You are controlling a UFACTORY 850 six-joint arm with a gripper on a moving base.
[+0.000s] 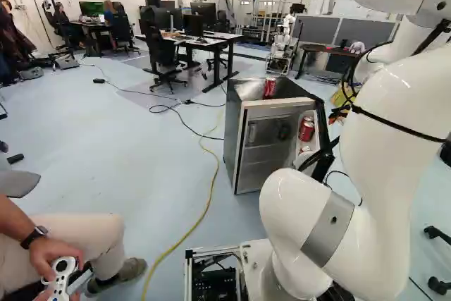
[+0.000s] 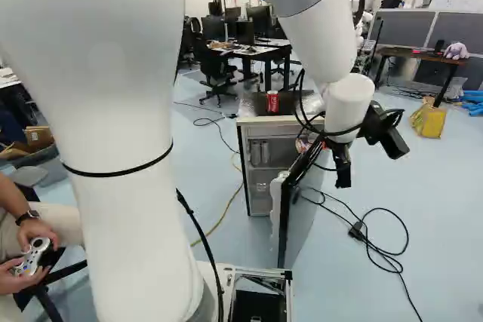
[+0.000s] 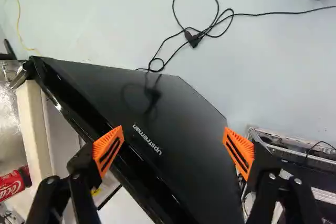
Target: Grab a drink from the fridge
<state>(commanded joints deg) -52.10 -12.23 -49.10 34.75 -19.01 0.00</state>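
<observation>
Top can & upper door can upright, axes vert.; fridge open.

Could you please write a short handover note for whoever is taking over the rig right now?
Gripper: open and empty, over the fridge door.
Drinks: at least one red can in the door's shelf; another red can on top of the fridge.
Done: the door stands open.
Left: bring the gripper to a drink in the fridge, grip it and take it out.
</observation>
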